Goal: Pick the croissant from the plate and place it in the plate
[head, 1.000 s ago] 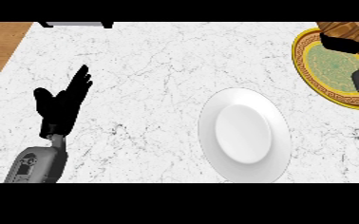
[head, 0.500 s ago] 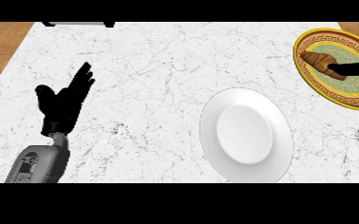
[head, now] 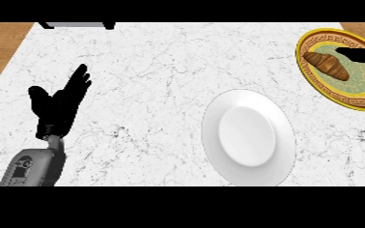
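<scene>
The croissant (head: 327, 64) lies on the gold-rimmed plate (head: 308, 71) at about two o'clock on the white marble counter (head: 164, 77), its length running diagonally from upper left to lower right across the plate's green centre; the plate is cut off by the view's right edge. Just to the right of the croissant, at the frame's edge, a small black shape shows, which is the right hand (head: 353, 55) (only a sliver of it is in sight); whether its fingers are spread or curled cannot be told, and it seems to sit just beside the croissant rather than around it.

The white plate (head: 214, 140) sits at about five o'clock, well apart from the croissant, with nothing on it; it stands near the gold-rimmed plate's lower left rim without touching it.

The left hand (head: 58, 102) shows at about eight o'clock, resting with fingers straight and pointing up and to the right, holding nothing; its grey forearm (head: 32, 166) comes in from the lower left. At eleven o'clock a grey object with dark feet (head: 75, 24) sits at the counter's far edge.
</scene>
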Controlling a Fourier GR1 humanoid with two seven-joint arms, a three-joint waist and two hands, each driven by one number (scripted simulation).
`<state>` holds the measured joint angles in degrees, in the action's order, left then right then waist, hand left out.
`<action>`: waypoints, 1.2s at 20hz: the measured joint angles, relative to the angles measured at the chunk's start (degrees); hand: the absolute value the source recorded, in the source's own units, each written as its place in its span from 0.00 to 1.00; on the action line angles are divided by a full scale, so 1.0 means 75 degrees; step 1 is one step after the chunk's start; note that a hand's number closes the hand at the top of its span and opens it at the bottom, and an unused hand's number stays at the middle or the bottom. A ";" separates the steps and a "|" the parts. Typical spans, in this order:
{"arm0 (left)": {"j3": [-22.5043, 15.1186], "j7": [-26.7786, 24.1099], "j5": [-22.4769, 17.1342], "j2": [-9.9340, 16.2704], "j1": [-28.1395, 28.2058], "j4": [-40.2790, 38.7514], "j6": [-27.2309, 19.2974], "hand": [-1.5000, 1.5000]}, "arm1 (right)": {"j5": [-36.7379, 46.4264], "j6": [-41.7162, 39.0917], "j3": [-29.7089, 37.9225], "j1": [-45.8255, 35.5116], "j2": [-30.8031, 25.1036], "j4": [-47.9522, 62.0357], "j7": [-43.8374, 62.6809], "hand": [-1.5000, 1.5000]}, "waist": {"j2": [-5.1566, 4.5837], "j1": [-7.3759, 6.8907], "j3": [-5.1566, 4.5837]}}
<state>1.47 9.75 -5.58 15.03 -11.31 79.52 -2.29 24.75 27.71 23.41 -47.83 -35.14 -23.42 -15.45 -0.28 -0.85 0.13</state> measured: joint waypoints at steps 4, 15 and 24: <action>0.0000 -0.0173 0.0098 -0.0040 0.0205 0.0013 -0.0038 0.50 | -0.0775 -0.0370 0.0541 -0.0093 0.0122 -0.0367 -0.0061 0.00 | 0.0034 0.0069 -0.0011; 0.0092 -0.0115 0.0184 -0.0121 0.0334 0.0201 -0.0005 0.50 | -0.2531 -0.2479 0.1311 0.0926 0.0025 -0.1318 0.0186 0.00 | 0.0051 0.0129 -0.0017; 0.0174 0.0153 0.0341 -0.0275 0.0115 0.0236 0.0035 0.50 | -0.3036 -0.2879 0.1311 0.1629 -0.0375 -0.1291 -0.0354 0.00 | 0.0027 0.0081 -0.0014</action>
<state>2.78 10.90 -3.02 12.97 -10.45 81.29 -2.02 1.98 6.12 33.24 -35.62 -37.95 -33.10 -18.10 -0.07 -0.24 0.03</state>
